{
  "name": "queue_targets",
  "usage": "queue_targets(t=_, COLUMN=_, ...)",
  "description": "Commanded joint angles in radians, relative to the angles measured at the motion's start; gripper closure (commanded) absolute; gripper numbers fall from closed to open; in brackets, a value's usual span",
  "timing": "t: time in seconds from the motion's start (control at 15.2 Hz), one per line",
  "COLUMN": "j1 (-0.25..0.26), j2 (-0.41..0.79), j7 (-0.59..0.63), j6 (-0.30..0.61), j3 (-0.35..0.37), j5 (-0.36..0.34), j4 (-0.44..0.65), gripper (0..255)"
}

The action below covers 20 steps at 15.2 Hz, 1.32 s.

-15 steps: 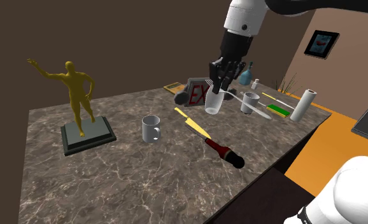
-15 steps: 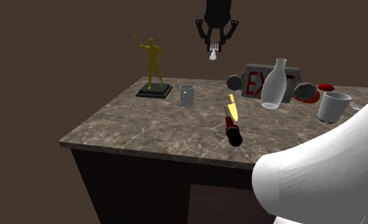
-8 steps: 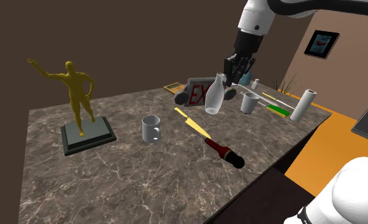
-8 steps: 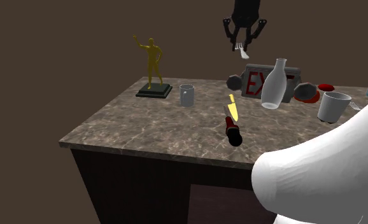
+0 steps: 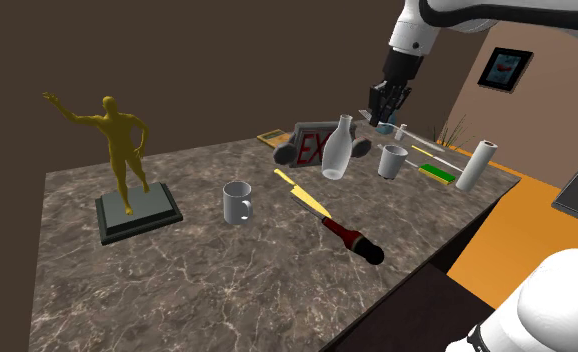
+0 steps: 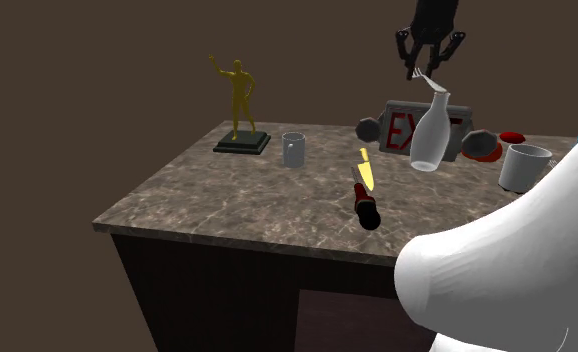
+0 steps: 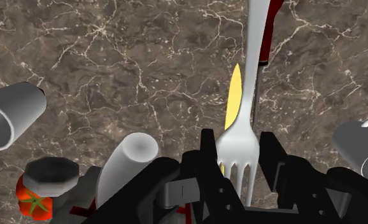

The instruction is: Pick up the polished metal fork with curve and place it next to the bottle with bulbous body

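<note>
- Knife point(image 5: 327, 213), on the bottle's point(image 5: 338, 148) left in the shoulder view: its yellow blade lies near the bottle's base. If I lower on that side, the fork could land across the blade instead of on bare marble.
- Bottle: tall, narrow neck, easily tipped. My gripper point(image 6: 429, 70) hangs high and off to its side, so a slanting descent risks clipping the neck.
- Fork point(image 7: 249, 95), in the air beside the bottle: the black fingers are clamped on its tine end, with the handle pointing down. That thin, smooth hold could pivot or slip, I reckon.
- White cup point(image 5: 392, 160), right of the bottle: releasing from height could bounce the fork against it.
</note>
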Motion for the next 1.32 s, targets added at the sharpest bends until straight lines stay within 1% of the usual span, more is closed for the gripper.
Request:
queue_targets(t=0.0, j1=-0.017, j2=0.016, j7=-0.05, j6=-0.003, j3=-0.034, j5=-0.008, j4=0.018, gripper=255)
queue_targets(t=0.2, j1=-0.042, j2=0.056, j7=-0.12, j6=-0.005, j3=-0.079, j5=-0.017, j4=0.057, gripper=255)
queue_targets(t=0.26, j1=-0.045, j2=0.06, j7=-0.126, j6=-0.005, j3=-0.083, j5=-0.018, j4=0.061, gripper=255)
queue_targets(t=1.25, j1=-0.044, j2=0.024, j7=-0.13, j6=0.199, j3=-0.083, j5=-0.017, j4=-0.178, gripper=255)
